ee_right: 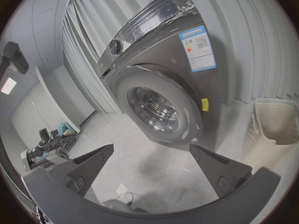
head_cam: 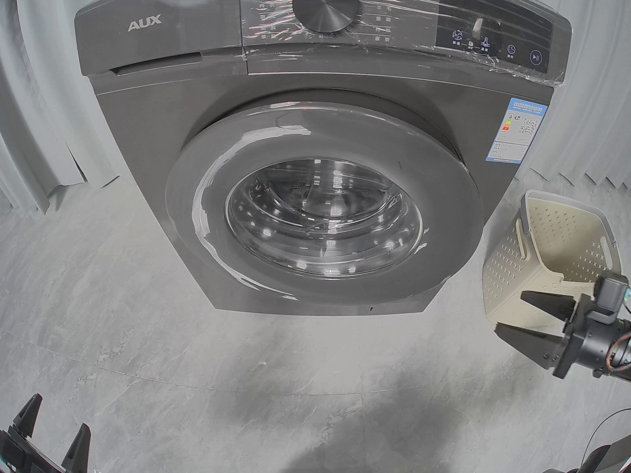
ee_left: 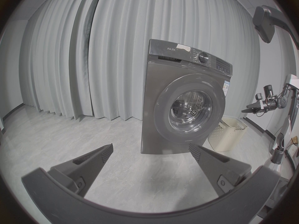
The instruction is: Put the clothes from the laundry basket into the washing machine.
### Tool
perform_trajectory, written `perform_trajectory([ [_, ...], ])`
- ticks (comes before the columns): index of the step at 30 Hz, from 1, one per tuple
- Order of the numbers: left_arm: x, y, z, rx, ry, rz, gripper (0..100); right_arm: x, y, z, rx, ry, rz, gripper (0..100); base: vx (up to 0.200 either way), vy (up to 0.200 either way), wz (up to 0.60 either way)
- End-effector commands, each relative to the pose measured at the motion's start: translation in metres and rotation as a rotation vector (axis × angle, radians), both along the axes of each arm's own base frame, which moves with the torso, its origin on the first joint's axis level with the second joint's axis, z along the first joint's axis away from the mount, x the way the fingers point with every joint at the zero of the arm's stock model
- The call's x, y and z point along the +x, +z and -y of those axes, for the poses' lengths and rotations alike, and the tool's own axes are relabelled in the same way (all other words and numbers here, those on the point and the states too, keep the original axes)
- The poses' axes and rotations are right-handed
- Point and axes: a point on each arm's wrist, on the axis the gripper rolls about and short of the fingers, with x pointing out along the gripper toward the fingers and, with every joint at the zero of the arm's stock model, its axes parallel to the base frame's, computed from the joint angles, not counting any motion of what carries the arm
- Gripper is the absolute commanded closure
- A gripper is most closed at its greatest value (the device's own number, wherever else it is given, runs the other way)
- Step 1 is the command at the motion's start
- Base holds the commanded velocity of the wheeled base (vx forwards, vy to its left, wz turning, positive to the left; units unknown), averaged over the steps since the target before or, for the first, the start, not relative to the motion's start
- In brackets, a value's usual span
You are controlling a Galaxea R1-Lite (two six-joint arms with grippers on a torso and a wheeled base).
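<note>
Laundry basket (head_cam: 506, 267) beside washing machine (head_cam: 164, 119), left fingers (head_cam: 29, 414) and right fingers (head_cam: 549, 305) spread wide, both empty

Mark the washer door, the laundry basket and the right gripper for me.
Washer door (head_cam: 322, 218): head view, centre of the glass window.
Laundry basket (head_cam: 505, 267): head view, perforated side wall facing the washer.
Right gripper (head_cam: 509, 310): head view, midway between its open fingertips.

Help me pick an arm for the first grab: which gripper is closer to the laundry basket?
The right gripper: open, just beside the cream laundry basket, while the left gripper is on the opposite side, far from it.
</note>
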Motion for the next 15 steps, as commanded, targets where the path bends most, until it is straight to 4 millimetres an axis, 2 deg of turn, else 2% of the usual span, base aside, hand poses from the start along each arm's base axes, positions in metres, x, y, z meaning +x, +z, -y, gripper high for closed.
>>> perform_trajectory([
  [1, -0.001, 0.000, 0.000, 0.002, -0.003, 0.015, 0, 0.042, -0.027, -0.047, 0.026, 0.065, -0.155, 0, 0.000, 0.000, 0.00],
  [6, -0.001, 0.000, 0.000, 0.005, -0.003, 0.015, 0, 0.046, -0.018, -0.054, 0.050, 0.082, -0.131, 0, 0.000, 0.000, 0.00],
  [15, -0.001, 0.000, 0.001, 0.016, -0.027, 0.014, 0, 0.058, 0.001, -0.059, 0.087, 0.073, -0.061, 0, 0.200, 0.000, 0.00],
])
